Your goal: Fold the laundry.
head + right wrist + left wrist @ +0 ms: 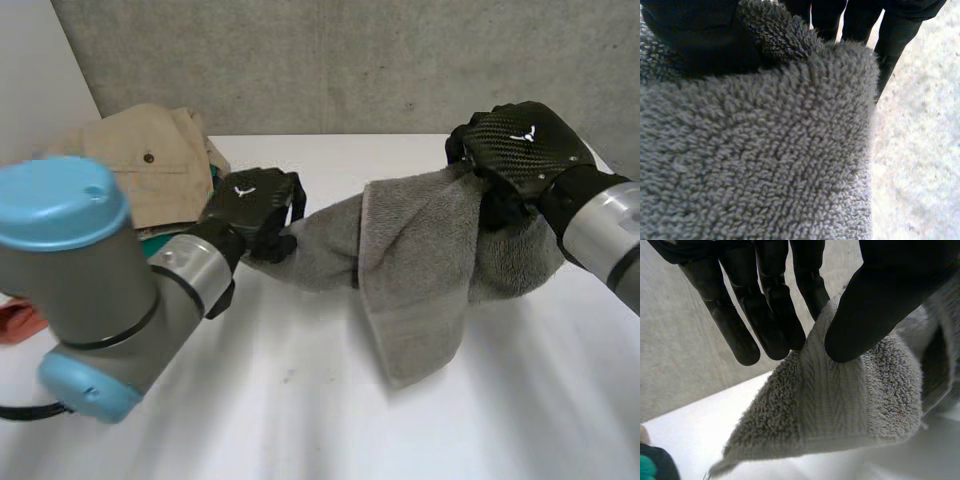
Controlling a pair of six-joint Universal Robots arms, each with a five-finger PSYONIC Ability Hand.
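**Grey towel** [410, 270] stretched between both hands over the white bench [300, 410], with a folded flap hanging from its middle. The left hand [875, 305] pinches one corner between thumb and fingers. The right hand [695, 40] clamps the bunched opposite end, thumb in front, fingers mostly hidden behind the pile. A beige garment [150, 160] lies far left, partly hidden by the left arm [80, 270]. The teal item [155, 243] beneath it cannot be identified.
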